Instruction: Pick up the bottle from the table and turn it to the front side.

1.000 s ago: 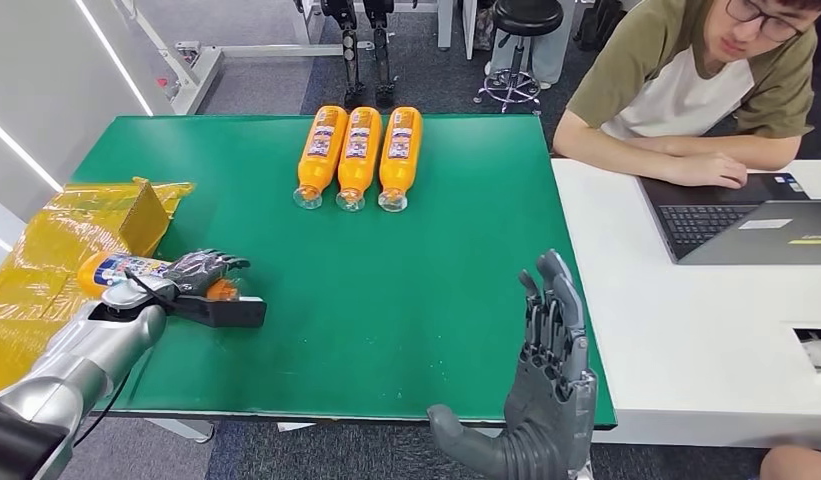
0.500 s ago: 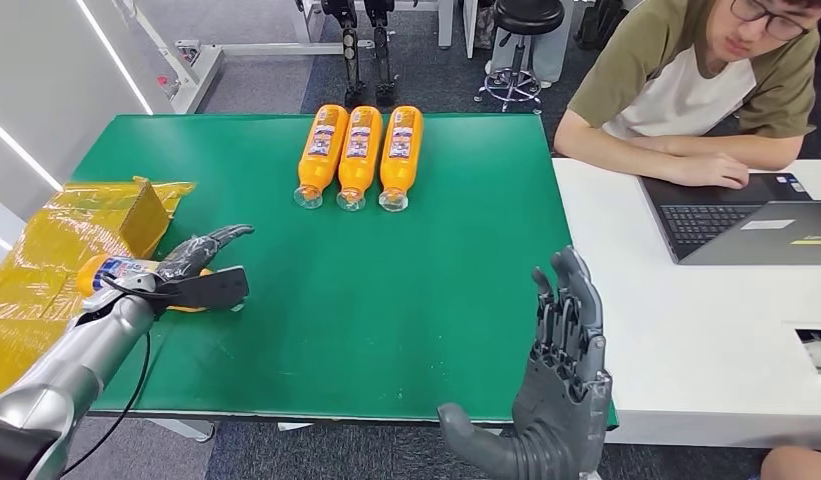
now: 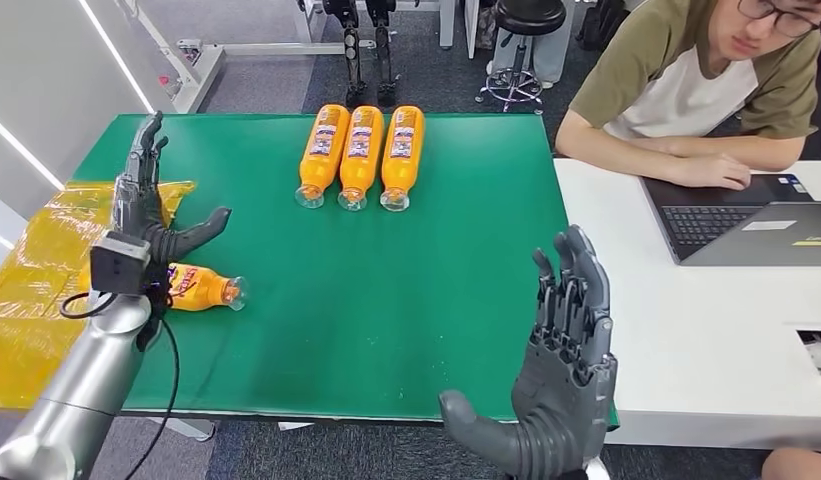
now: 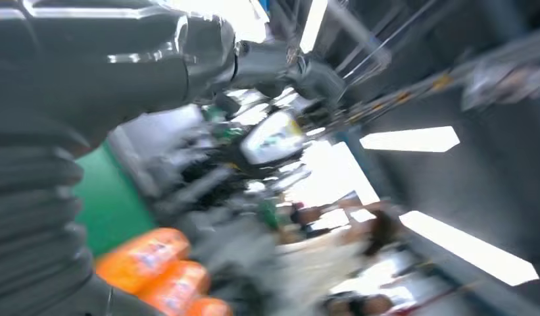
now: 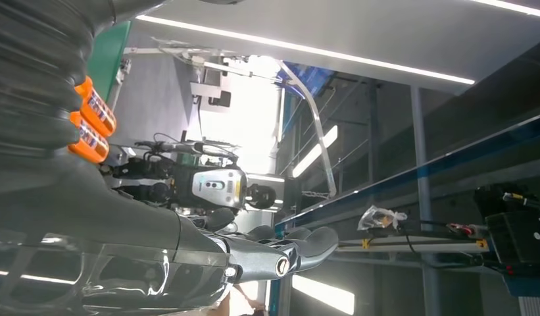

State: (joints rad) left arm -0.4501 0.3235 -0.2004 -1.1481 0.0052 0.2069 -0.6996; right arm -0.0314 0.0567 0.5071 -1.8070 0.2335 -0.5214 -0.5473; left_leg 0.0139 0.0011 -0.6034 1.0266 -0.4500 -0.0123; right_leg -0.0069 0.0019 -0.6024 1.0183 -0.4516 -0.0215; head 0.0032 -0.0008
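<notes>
Task thing: the orange plastic bottle with a coloured label (image 3: 198, 287) lies on its side on the green desk (image 3: 386, 290), near the desk's left edge, just beside the crumpled yellow plastic wrapping (image 3: 46, 260).

Long axis: it runs nearly along the desk's near edge; the clear cap end points to my right, toward the middle of the desk, and the base end is hidden behind my left wrist.

My left hand (image 3: 146, 205): it is raised above the desk with the fingers stretched up and apart and the thumb sticking out to the right. It has hold of nothing. The bottle lies below and just in front of my wrist, not between the fingers.

My right hand (image 3: 561, 375): it stands upright at the near right edge of the desk, the fingers straight and spread, and it carries nothing. It is well apart from the bottle.

Nearer hand: the left one, clearly. I judge that the next move must bring this hand down and turn the palm over the bottle's body, across its long axis.

Label side: I cannot say surely which side of the label faces up; the left wrist view is too blurred.

Other things: three orange bottles of the same kind (image 3: 360, 155) lie side by side at the far edge.
</notes>
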